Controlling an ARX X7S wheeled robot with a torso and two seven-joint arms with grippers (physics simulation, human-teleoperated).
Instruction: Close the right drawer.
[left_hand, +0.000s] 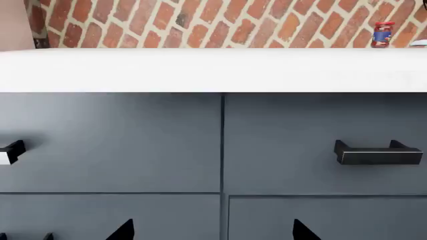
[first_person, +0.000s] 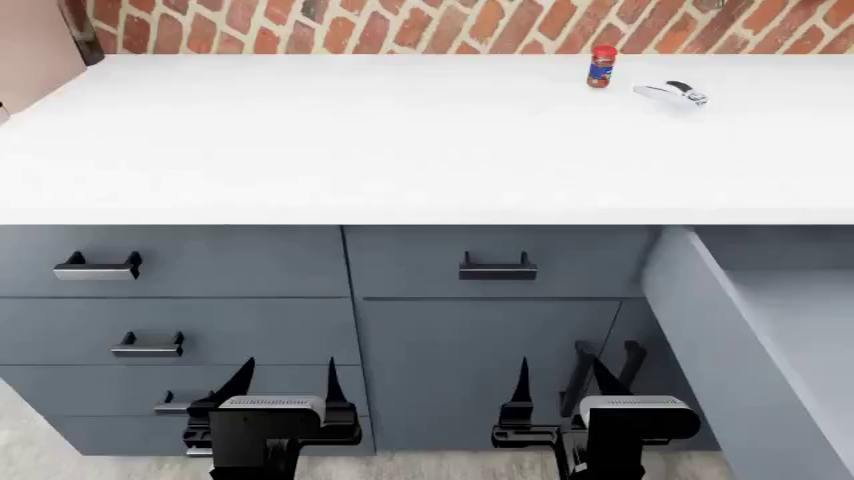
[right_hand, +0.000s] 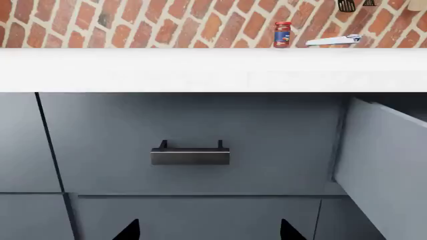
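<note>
The right drawer (first_person: 694, 310) stands pulled far out at the right of the head view, its blue-grey side wall facing me and its plain grey inside (first_person: 801, 330) showing; its front and handle are out of view. Its side wall also shows in the right wrist view (right_hand: 380, 165). My right gripper (first_person: 561, 372) is open and empty, low in front of the cabinet, left of the drawer's side and apart from it; its tips show in the right wrist view (right_hand: 209, 230). My left gripper (first_person: 287, 372) is open and empty before the left cabinet (left_hand: 213, 230).
A blue-grey drawer front with a black handle (first_person: 498, 267) (right_hand: 190, 155) sits left of the open drawer. Stacked narrower drawers with black handles (first_person: 98, 267) are at the left. On the white counter (first_person: 334, 140) stand a red jar (first_person: 602, 66) and a can opener (first_person: 671, 93).
</note>
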